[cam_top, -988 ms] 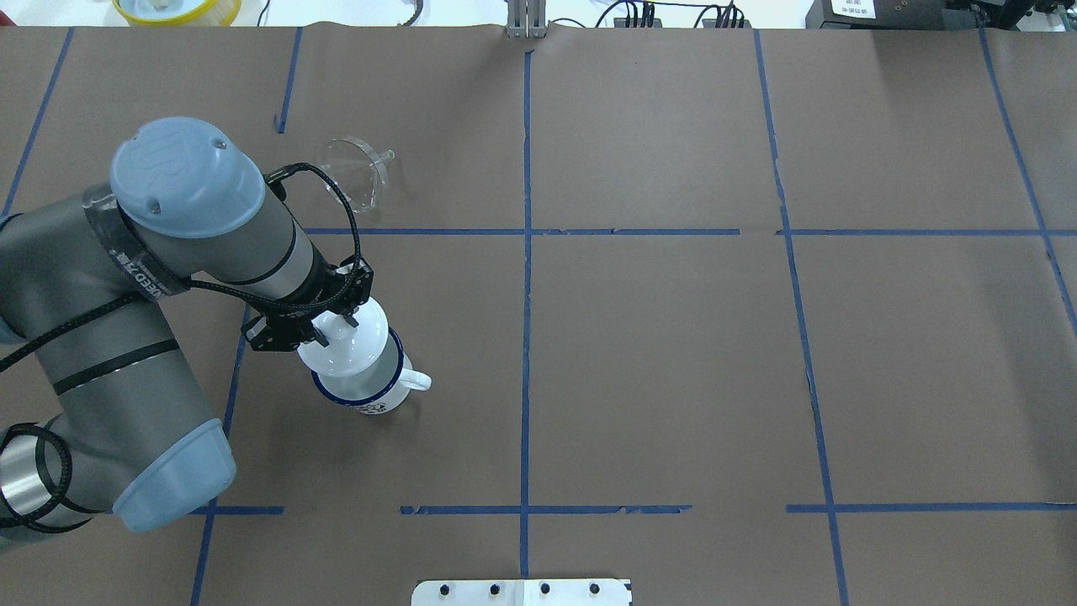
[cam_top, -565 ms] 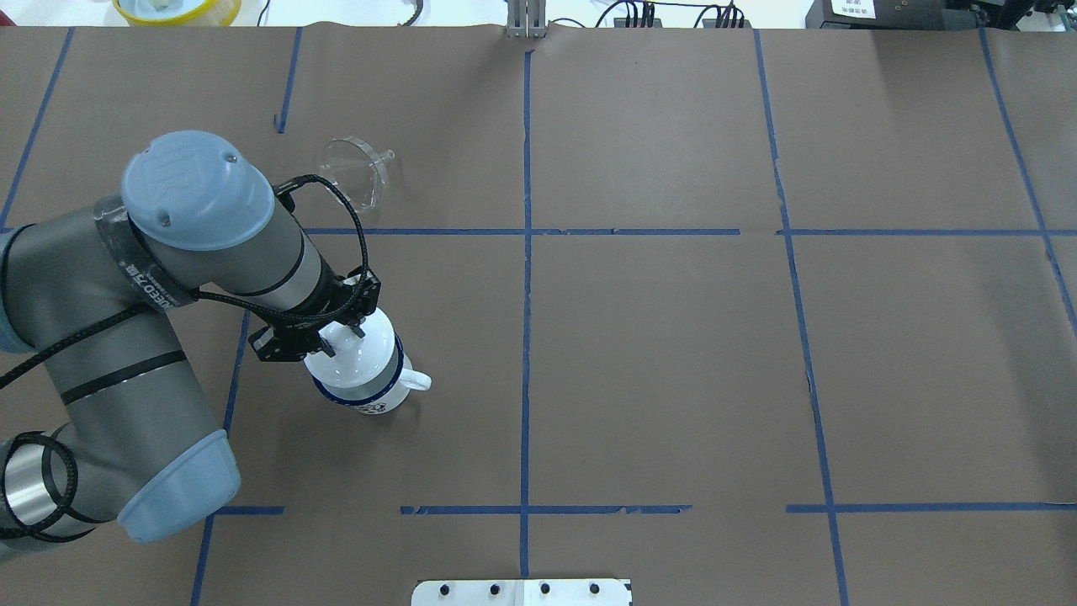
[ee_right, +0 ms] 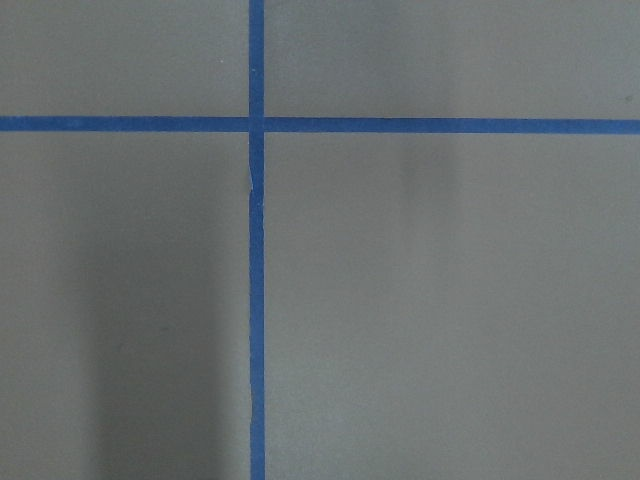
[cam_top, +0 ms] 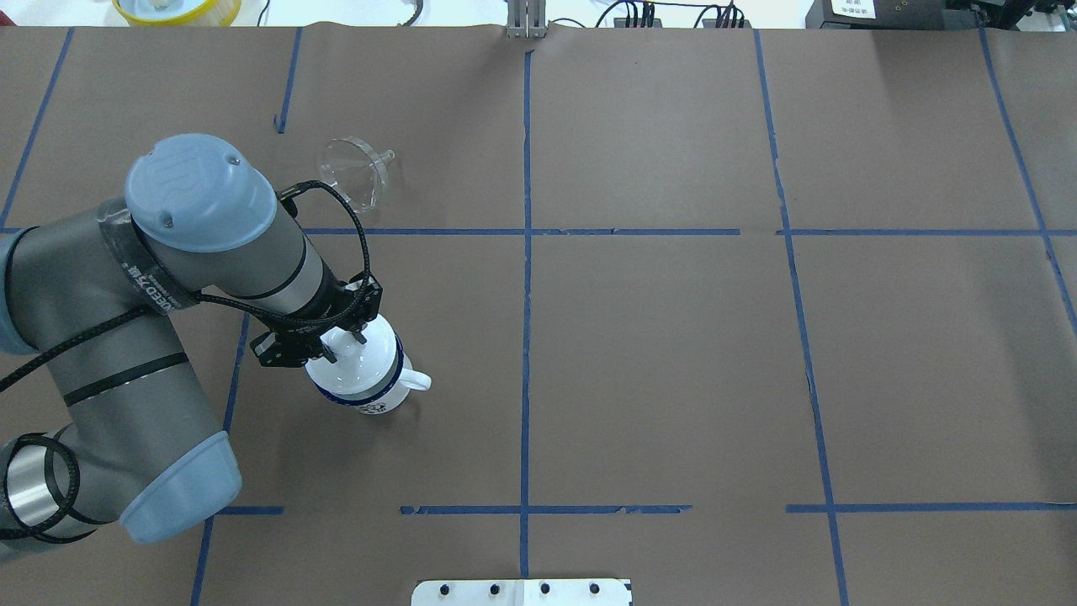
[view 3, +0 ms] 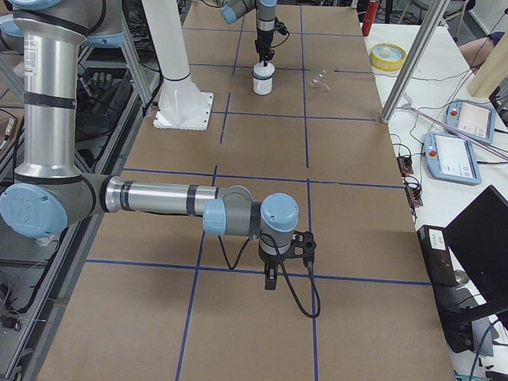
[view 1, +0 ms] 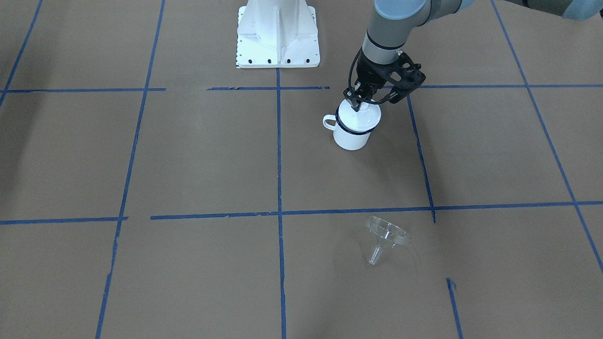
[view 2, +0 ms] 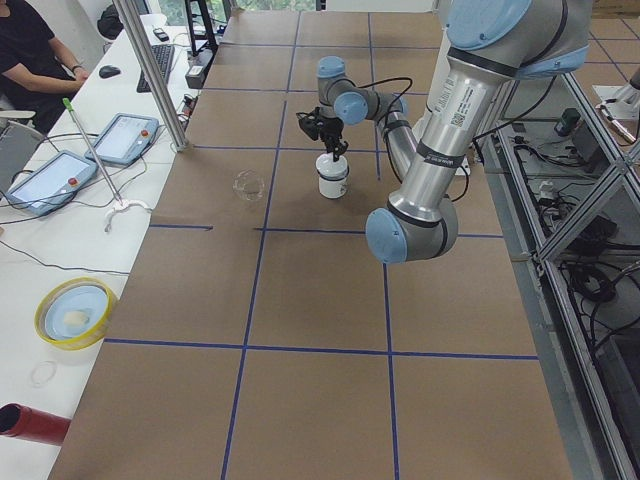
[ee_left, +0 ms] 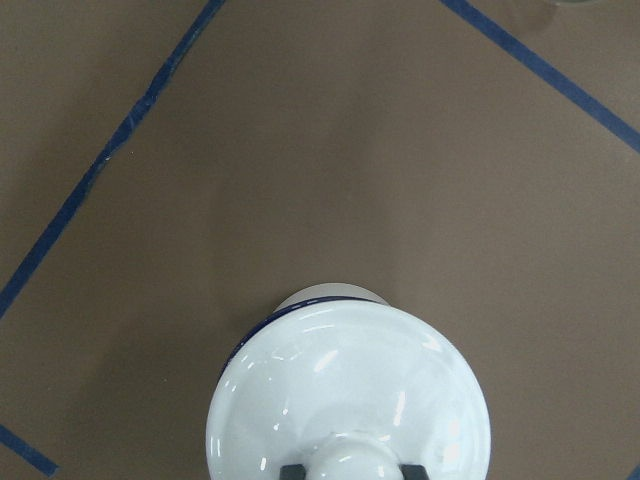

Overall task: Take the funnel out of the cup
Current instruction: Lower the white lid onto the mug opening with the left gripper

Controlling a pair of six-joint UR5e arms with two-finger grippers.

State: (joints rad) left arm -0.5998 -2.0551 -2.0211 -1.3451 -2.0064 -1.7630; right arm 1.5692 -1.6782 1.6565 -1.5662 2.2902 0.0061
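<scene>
Reaching in from the overhead view's left, the left arm was bent sharply at the elbow, its forearm slanting towards the cup [cam_top: 370, 397] and its wrist turned so that the left gripper [cam_top: 343, 335] pointed straight down. Its fingers [ee_left: 290, 470] were closed on the knob of a white domed lid [ee_left: 345, 390], one on each side. The lid sat level on the cup, covering its mouth, with the dark blue rim showing just below it. The cup stood upright on the table [cam_top: 673, 362], handle pointing towards the table's middle. A black cable looped from the forearm to the wrist.

The funnel [cam_top: 353, 172] was out of the cup. It lay on its side on the table, well apart from the cup, across a blue tape line [cam_top: 437, 231] from it and farther from the robot.

The right arm stretched out low over the table with its wrist bent down. The right gripper [view 3: 270, 282] hung just above the paper near a tape line, and its fingers were open.

A printed band wrapped the left arm below its blue cap, but the lettering was too small to read. The small print on the cup's side was also illegible.
</scene>
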